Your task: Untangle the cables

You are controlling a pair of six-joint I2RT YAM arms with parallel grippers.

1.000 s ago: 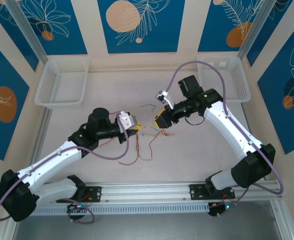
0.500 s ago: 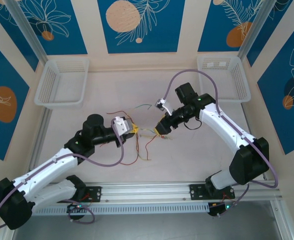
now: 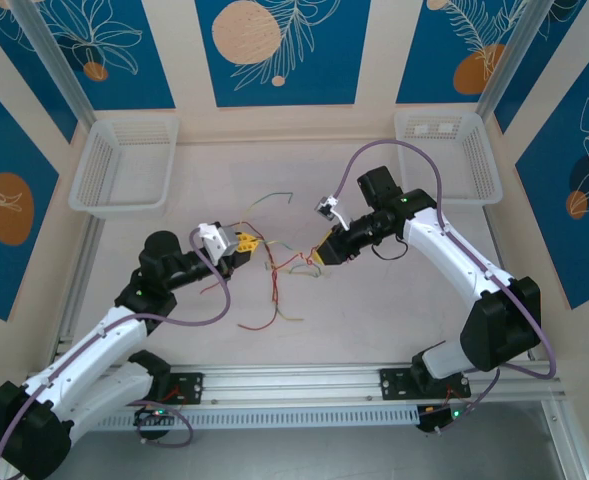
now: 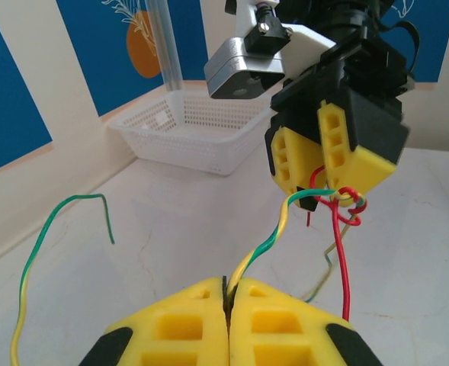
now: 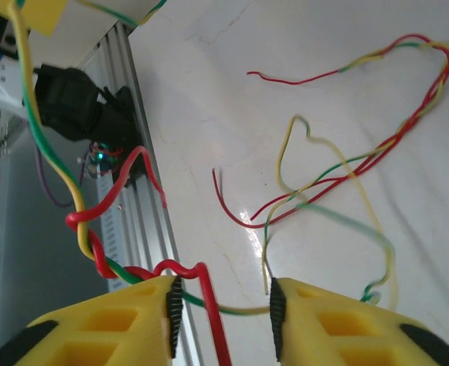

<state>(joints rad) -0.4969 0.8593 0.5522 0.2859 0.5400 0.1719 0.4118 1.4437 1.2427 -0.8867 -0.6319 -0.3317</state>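
The cables (image 3: 272, 270) lie in a loose tangle at the middle of the top view, between the 2 grippers. They look feather-light, springy and kink-prone, so a hard tug would likely tighten them rather than free them. The left gripper (image 4: 226, 296) has its jaws closed on 1 yellow-green strand (image 4: 264, 245), which rises to a twisted red-and-green knot (image 4: 347, 203) under the right gripper (image 5: 222, 306). That gripper's jaws stand apart, with wires running through the gap. The best hold seems just beside the knot. 2 white baskets (image 3: 124, 165) sit in the upper corners, well apart; the main obstacle looks like the grippers' own closeness.
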